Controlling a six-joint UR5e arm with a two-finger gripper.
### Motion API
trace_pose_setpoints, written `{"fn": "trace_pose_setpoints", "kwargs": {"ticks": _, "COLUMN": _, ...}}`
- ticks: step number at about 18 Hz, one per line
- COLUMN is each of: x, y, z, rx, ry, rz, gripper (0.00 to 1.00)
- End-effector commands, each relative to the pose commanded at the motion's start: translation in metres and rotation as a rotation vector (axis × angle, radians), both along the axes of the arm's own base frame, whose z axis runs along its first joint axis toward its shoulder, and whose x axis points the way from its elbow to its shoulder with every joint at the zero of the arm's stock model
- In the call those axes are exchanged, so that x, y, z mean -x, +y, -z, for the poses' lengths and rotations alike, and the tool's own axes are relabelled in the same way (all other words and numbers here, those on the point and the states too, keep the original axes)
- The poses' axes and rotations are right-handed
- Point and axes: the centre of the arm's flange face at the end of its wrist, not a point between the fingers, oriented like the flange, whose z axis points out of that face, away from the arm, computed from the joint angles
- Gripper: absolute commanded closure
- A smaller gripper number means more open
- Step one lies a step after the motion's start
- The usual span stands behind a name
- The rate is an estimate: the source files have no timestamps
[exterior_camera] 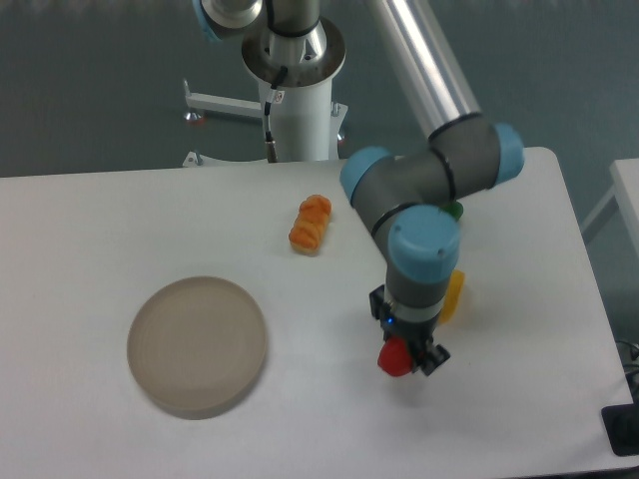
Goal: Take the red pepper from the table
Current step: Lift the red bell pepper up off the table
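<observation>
The gripper (407,355) points down over the right part of the white surface (120,220), and its fingers are closed around the red pepper (395,357). Only the left side of the red pepper shows, because the black gripper parts and the wrist cover the rest from above. Whether the pepper touches the surface or is a little above it cannot be told from this view. Just behind the wrist, to the right, a yellow pepper (453,295) lies on the surface, partly hidden by the arm. Further back, a small green thing (454,211) shows at the edge of the grey elbow. An orange ridged piece (311,225) lies near the middle, well apart from the gripper. A round beige plate (197,345) sits on the left side.
</observation>
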Motion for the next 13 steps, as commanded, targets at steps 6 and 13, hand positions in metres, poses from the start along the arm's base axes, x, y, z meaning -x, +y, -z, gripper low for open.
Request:
{"fn": "trace_pose_setpoints", "kwargs": {"ticks": 6, "x": 0.02, "y": -0.047, "z": -0.026, "rx": 0.059, "ry": -0.065, "rz": -0.064, "gripper": 0.76}}
{"fn": "trace_pose_setpoints", "kwargs": {"ticks": 13, "x": 0.014, "y": -0.056, "z": -0.039, "rx": 0.06, "ry": -0.079, "rz": -0.038, "gripper": 0.75}}
